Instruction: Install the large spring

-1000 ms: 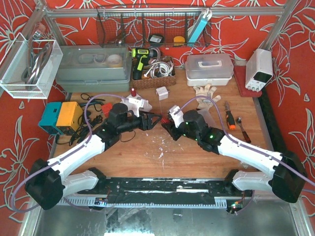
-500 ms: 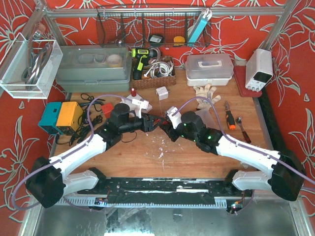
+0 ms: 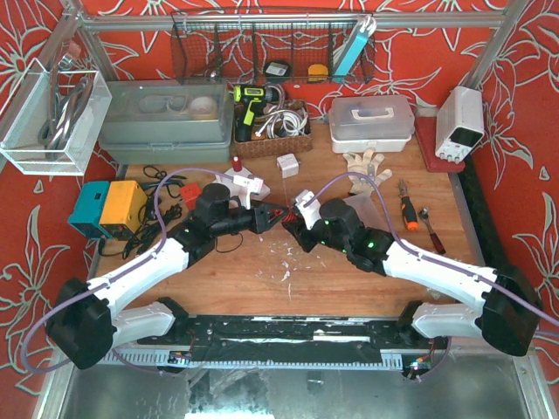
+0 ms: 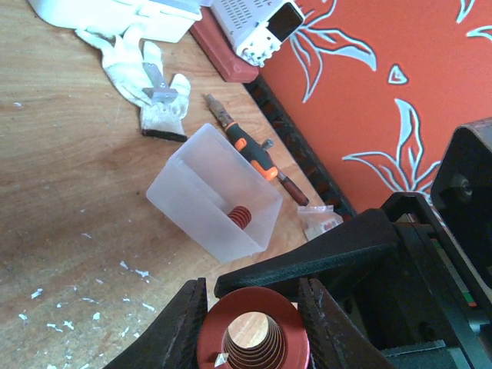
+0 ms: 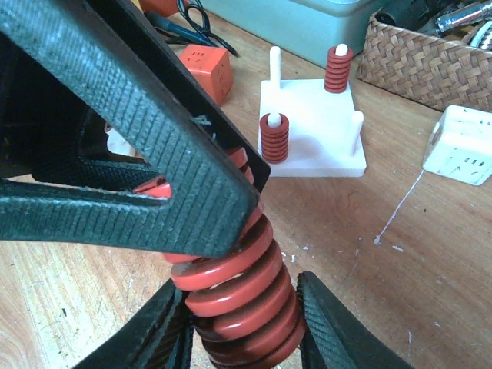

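Table [image 3: 262, 271] middle: left hand [image 4: 252, 317] and right hand [image 5: 242, 327] both clamp large spring [image 5: 231, 269]; peg base [image 5: 311, 127] close behind.

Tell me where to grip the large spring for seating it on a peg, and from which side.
Pinch the large spring across its coils near one end, coming in square to its axis. The round wall gives two opposite faces, and the far end's open bore stays free for a bare peg on the white base.
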Robot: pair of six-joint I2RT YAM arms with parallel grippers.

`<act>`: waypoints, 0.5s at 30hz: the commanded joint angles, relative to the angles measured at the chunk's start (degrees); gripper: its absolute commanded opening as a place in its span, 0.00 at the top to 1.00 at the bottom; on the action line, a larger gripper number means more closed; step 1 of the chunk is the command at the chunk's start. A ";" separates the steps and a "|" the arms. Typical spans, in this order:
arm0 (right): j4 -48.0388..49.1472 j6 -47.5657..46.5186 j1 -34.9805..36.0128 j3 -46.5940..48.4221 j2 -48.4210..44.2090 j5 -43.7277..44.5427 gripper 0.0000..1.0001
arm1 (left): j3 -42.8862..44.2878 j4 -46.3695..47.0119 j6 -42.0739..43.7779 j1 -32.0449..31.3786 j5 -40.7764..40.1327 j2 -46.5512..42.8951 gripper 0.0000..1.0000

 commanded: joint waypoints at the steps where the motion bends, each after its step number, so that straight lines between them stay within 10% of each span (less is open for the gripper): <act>1: -0.92 0.48 0.30 2.72 0.65 2.06 0.63 | 1.82 -1.00 1.38 -0.34 -0.64 -0.90 1.00; 8: -11.81 -1.44 0.19 4.55 -3.86 14.07 0.02 | 6.30 -8.69 7.11 -0.25 -22.31 -1.50 1.00; 15: -10.00 -5.05 0.09 -2.32 -12.71 23.50 0.01 | 11.02 -9.61 13.62 0.56 -40.59 3.41 1.00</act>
